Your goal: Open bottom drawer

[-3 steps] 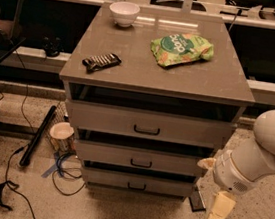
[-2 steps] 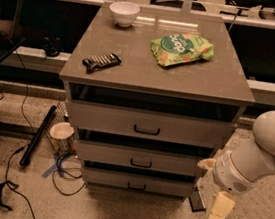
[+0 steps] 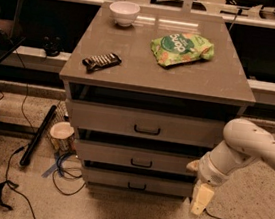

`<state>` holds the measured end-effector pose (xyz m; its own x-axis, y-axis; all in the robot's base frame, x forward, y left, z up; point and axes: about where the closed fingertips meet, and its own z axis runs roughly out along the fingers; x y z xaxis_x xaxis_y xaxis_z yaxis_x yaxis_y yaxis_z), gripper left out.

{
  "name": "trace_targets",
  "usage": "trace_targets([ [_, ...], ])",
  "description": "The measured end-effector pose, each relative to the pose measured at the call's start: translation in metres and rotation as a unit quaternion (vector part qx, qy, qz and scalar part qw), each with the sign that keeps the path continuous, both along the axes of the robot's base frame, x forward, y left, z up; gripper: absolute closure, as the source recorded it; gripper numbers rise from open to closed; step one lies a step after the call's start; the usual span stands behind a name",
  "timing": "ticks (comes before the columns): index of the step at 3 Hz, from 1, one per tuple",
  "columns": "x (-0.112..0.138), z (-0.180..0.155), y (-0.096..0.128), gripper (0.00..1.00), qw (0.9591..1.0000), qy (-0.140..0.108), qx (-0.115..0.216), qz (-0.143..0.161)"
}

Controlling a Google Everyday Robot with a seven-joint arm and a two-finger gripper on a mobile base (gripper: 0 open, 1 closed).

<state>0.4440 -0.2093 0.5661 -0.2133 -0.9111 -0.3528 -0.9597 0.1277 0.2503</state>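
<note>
Item: grey-brown three-drawer cabinet (image 3: 156, 81) on a speckled terrazzo floor (image 3: 250, 212); dark desks and railings stand behind it.

Writing: the crumpled green snack bag (image 3: 181, 49), up and left of the claw on the cabinet top, carries white lettering too blurred to read. The dark wrapped bar (image 3: 101, 62), farther left, has pale marks that are also illegible.

Claw: the cream gripper (image 3: 201, 200) hangs point-down from the white rounded arm (image 3: 246, 146), low beside the cabinet's right front corner. It is open; it grasps nothing visible.

Task item: the bottom drawer (image 3: 118, 179), with a flat front and a small dark bracket handle, lies just left of the claw at about its height. It is shut.

Change: compared with a second ago, arm and claw have moved down and a little to the left.

Also: a white round bowl (image 3: 124, 13) at the top's far left corner; a paper cup (image 3: 61, 134), a black rod (image 3: 38, 135) and blue cables (image 3: 64, 165) on the floor, well left of the claw.
</note>
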Motion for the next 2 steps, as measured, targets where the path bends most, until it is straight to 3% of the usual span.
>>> trace_targets([
  [1,-0.0092,-0.0414,0.0051,0.0,0.9992,0.038,0.015,-0.002],
  [2,-0.0092,-0.0414,0.0051,0.0,0.9992,0.038,0.015,-0.002],
])
